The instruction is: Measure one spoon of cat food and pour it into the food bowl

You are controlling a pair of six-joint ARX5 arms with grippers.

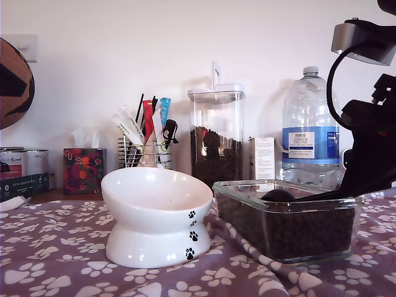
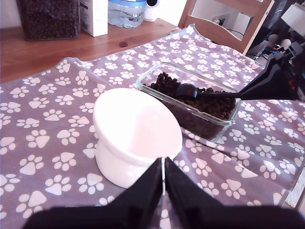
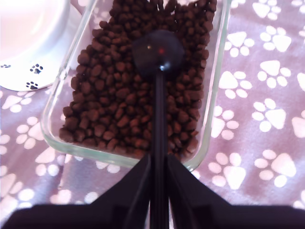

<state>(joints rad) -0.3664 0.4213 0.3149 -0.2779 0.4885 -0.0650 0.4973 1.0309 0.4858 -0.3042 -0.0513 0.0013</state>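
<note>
The white food bowl (image 1: 158,204) (image 2: 133,133) (image 3: 24,38) stands on the paw-print cloth, with no kibble showing inside it. Beside it, toward the exterior view's right, a clear glass dish (image 1: 247,185) (image 2: 143,86) (image 3: 47,129) holds brown cat food (image 1: 297,232) (image 2: 209,102) (image 3: 109,95). The black spoon (image 1: 278,195) (image 2: 187,90) (image 3: 157,50) lies cup-down on the kibble, its rounded back facing up. My second gripper (image 1: 346,192) (image 2: 243,95) (image 3: 158,160) is shut on the handle's end. My first gripper (image 2: 163,164) hovers above the bowl's near side, shut and holding nothing. It does not appear in the exterior view.
Along the back wall stand a tall clear canister (image 1: 215,139) of kibble, a water bottle (image 1: 309,133), a small carton (image 1: 263,158), a wire holder of sticks and tubes (image 1: 145,145), a tissue box (image 1: 83,170) and tins (image 1: 25,167). A wooden chair (image 2: 224,24) stands beyond the table.
</note>
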